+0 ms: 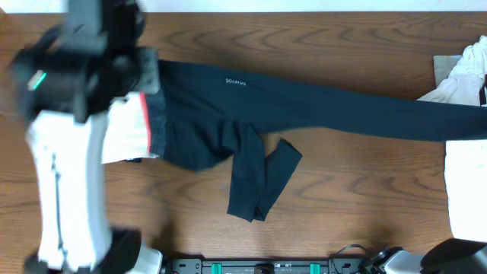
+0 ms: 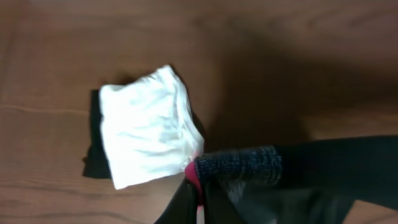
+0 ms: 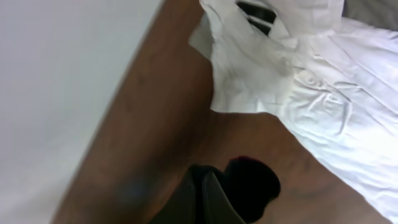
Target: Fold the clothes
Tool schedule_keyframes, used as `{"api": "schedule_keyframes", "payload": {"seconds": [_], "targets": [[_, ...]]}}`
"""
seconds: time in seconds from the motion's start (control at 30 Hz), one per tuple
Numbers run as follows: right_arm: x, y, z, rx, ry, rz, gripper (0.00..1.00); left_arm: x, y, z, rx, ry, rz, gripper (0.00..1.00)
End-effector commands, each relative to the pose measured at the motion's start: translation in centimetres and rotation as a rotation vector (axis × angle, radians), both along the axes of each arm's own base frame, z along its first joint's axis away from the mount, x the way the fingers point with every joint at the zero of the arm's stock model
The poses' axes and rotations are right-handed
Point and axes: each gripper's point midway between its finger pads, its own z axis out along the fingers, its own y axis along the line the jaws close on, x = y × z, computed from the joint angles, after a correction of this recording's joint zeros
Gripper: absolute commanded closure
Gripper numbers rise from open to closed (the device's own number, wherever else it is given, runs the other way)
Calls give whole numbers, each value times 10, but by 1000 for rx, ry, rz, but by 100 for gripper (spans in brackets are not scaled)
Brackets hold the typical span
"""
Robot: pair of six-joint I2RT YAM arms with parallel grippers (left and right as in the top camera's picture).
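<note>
Near right corner: your right gripper (image 3: 214,186) shows only as a dark blur low in its wrist view, so can't tell if the fingers are apart or together. It hangs over bare brown wooden table (image 1: 342,198), just short of the rumpled white fabric garments (image 3: 323,93) heaped along the right edge.

Near edge, middle: one leg of the long black soft trousers (image 1: 319,106) is doubled back on itself, and its end points away from the near edge.

Left side: your left gripper (image 2: 198,186) is clamped on the grey-and-red elastic waistband (image 2: 239,165). Red trim sits between the fingers and the black cloth drapes off to the side. The arm is motion-blurred overhead.

Just beside the waistband, toward the left edge, lies a folded white cloth garment (image 2: 146,127). It is stacked on a flat black fabric garment (image 2: 93,149) that pokes out along one side and one corner.

Further back: the other trouser leg runs straight across the table, from the waistband at the left to the right edge, where it meets the white heap. Small pale lettering on the hip is too small to read.
</note>
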Motion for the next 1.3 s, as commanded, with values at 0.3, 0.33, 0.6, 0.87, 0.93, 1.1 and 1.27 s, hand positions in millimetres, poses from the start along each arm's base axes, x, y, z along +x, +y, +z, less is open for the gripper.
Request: {"api": "schedule_keyframes", "payload": {"seconds": [0.3, 0.33, 0.6, 0.87, 0.93, 1.1, 1.27], "targets": [[64, -13, -108, 20, 243, 102, 99, 99, -16, -109, 70, 181, -44, 94], [69, -12, -116, 26, 251, 112, 99, 105, -17, -116, 72, 188, -48, 94], [98, 1, -159, 57, 296, 181, 99, 133, -23, -149, 83, 200, -73, 94], [118, 9, -177, 68, 294, 190, 98, 159, -35, -180, 59, 197, -123, 93], [121, 8, -182, 69, 298, 180, 98, 165, -36, -192, 61, 208, -124, 93], [128, -1, -190, 60, 299, 127, 97, 180, -39, -222, 64, 221, -126, 93], [140, -9, -200, 46, 272, 117, 96, 194, -41, -250, 65, 228, -126, 93]]}}
